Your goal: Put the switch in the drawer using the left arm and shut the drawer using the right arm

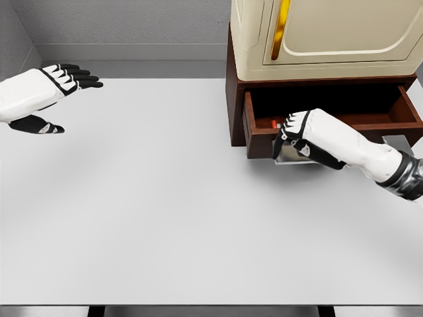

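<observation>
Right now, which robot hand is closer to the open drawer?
The right hand. It rests at the front edge of the drawer. The left hand hovers far off by the table's opposite side, holding nothing.

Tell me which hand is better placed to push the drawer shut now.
Right. The right hand is already at the open drawer front, while the left hand hangs open at the far table edge.

You see a pale grey table [165,211]; dark reddish-brown drawer [396,109]; cream cabinet [330,33] with a yellow-gold strip [282,26]. Both hands, left hand [39,92] and right hand [307,135], are white with black finger segments. A small red-orange item [274,123] shows in the drawer.
</observation>
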Tool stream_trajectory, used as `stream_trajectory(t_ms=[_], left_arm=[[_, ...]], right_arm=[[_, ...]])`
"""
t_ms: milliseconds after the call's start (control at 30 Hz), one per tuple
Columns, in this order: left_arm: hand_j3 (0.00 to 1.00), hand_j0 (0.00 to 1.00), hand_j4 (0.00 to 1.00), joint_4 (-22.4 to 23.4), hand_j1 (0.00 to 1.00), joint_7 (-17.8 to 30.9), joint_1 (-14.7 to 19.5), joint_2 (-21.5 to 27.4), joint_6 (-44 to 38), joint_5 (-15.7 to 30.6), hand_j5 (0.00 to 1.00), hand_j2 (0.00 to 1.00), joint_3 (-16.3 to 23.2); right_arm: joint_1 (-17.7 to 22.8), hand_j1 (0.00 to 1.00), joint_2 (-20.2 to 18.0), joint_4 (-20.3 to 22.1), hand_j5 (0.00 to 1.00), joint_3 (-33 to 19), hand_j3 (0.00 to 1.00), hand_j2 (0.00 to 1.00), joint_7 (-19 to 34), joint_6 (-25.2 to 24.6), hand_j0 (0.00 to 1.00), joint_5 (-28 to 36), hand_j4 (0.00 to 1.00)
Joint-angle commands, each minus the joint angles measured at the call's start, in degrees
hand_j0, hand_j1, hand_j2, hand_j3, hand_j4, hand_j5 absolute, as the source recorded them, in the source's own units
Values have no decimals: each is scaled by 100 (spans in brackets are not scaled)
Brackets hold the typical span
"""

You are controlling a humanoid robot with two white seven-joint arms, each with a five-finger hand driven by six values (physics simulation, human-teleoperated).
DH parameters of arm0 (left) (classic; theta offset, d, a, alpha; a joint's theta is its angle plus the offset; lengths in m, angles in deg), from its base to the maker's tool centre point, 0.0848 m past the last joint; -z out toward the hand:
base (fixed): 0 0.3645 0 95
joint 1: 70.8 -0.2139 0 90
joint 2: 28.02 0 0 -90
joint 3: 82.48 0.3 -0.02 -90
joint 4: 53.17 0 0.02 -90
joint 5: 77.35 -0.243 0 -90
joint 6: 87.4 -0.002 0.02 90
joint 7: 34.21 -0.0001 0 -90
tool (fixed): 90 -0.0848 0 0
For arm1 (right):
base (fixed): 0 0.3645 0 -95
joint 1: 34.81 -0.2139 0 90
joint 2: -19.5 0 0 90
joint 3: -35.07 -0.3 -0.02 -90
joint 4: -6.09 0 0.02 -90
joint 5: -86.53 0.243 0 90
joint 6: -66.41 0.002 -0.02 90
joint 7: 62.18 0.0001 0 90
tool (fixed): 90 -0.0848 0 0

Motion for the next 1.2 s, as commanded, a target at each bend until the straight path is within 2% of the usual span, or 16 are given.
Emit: stream_trajectory(t_ms=[0, 267, 833, 933, 1000, 1167], left_arm=[[100, 100, 100, 0, 100, -3, -9, -3, -9, 37, 100, 100, -4], [100, 100, 100, 0, 100, -3, -9, -3, -9, 37, 100, 100, 5], [100, 100, 100, 17, 100, -3, 0, -47, -9, 19, 100, 100, -4], [100, 100, 100, 44, 100, 5, 0, -56, -9, 19, 100, 100, -4], [100, 100, 100, 44, 100, -3, -9, -56, -9, 19, 100, 100, -4], [100, 100, 100, 52, 100, 5, -9, -56, -9, 19, 100, 100, -4]], right_arm=[[0, 28, 0, -40, 28, 1, 28, 28, 8, -1, 28, 27, 28], [-62, 28, 79, -356, 28, 124, 28, 28, 8, -1, 28, 0, 28], [-536, 28, 123, -585, 28, 124, 28, 28, 8, -1, 28, 35, 28], [-563, 28, 26, -454, 28, 106, 28, 28, 8, -1, 28, 141, 28], [-527, 28, -79, -102, 28, 71, 28, 28, 8, -1, 28, 150, 28], [-448, 28, -80, 30, 28, 185, 28, 28, 8, -1, 28, 141, 28]])
